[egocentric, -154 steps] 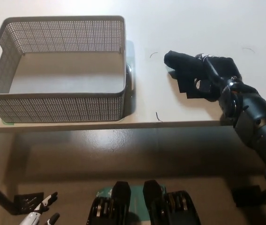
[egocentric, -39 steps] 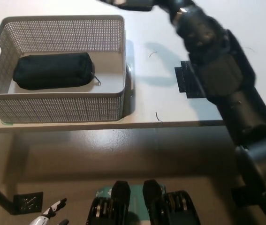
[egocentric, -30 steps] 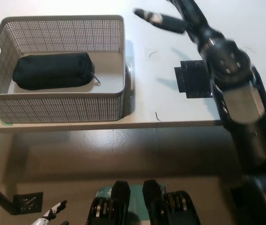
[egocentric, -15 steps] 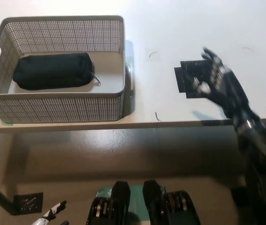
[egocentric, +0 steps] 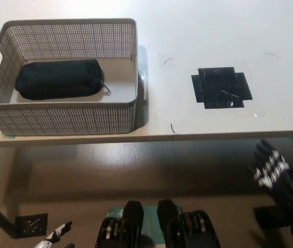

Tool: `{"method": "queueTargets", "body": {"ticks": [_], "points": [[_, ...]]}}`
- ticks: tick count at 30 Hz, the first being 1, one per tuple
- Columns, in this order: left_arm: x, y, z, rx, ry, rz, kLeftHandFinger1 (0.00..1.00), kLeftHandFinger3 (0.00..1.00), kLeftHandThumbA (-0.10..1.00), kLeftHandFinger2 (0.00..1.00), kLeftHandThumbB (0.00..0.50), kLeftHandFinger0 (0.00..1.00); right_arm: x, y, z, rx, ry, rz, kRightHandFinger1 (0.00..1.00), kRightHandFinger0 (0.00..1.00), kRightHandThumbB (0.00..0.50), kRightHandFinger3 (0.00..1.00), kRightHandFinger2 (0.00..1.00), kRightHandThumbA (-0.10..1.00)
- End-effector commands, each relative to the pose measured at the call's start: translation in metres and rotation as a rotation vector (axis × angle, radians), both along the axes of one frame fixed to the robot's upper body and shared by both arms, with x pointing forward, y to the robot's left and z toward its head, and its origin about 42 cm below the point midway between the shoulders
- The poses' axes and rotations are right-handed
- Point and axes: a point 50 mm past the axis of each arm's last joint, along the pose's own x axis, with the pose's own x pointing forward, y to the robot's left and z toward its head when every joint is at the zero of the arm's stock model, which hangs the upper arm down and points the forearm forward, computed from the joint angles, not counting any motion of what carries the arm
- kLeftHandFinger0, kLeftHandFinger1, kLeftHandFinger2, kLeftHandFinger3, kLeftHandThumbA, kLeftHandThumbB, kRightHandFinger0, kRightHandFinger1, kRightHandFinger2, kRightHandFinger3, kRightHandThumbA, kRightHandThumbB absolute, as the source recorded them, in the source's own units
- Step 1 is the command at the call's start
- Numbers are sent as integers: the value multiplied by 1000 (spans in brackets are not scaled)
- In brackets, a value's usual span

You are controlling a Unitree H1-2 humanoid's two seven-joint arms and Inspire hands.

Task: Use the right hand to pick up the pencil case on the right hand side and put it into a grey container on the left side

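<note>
The black pencil case [egocentric: 59, 79] lies on its side inside the grey mesh container [egocentric: 63, 120] at the table's left. My black right hand [egocentric: 275, 178] is held in front of the table's front edge at the lower right, open, its fingers spread and holding nothing. Only the fingertips of my white left hand [egocentric: 55, 239] show at the bottom left edge.
A black cross-shaped mark [egocentric: 221, 87] is stuck on the white table [egocentric: 198, 31] to the right of the container. The table's front edge runs across the middle of the picture, with brown floor below it.
The pencil case went from the black mark into the container. Since then my right arm has drawn back from the far table, over the mark, and past the table's front edge.
</note>
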Motion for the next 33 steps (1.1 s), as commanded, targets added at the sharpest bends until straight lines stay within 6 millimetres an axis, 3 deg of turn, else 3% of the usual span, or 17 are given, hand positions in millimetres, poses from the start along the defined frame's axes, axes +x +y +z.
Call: {"method": "queueTargets", "body": {"ticks": [1,4,9,11,13,15,19,21,24,33], "points": [[9,21,12,5,-57,65,1000,1000,1000,1000,293,1000,-28,-23,-12,172,-143,54,1000,1000,407,1000,1000,1000],[10,22,10,-22,-72,86,1000,1000,1000,1000,274,1000,-33,-32,-41,152,-70,17,1000,1000,394,1000,1000,1000],[8,25,5,-84,-76,143,1000,1000,1000,1000,297,1000,-40,-40,-78,162,23,-2,1000,1000,353,1000,1000,1000],[7,25,2,-174,-79,198,1000,1000,1000,1000,335,1000,-37,-44,-91,167,64,-6,1000,1000,367,1000,1000,1000],[4,25,1,-229,-83,233,1000,1000,1000,1000,318,1000,-32,-46,-94,148,83,-8,1000,1000,367,1000,1000,1000],[6,26,2,-322,-73,262,1000,1000,1000,1000,268,1000,-23,-46,-95,131,93,4,1000,1000,338,1000,1000,1000],[11,27,6,-382,-89,305,1000,1000,1000,1000,301,1000,-18,-48,-96,159,86,-7,1000,1000,335,1000,1000,1000],[14,28,7,-432,-93,326,1000,1000,1000,1000,353,1000,-15,-49,-94,167,80,-3,1000,1000,343,1000,1000,1000],[14,31,8,-541,-79,384,1000,1000,1000,1000,343,1000,-14,-46,-93,164,71,4,1000,1000,341,1000,1000,1000],[15,35,10,-617,-51,425,1000,1000,1000,1000,327,1000,-16,-46,-94,178,73,12,1000,1000,344,1000,1000,1000]]}}
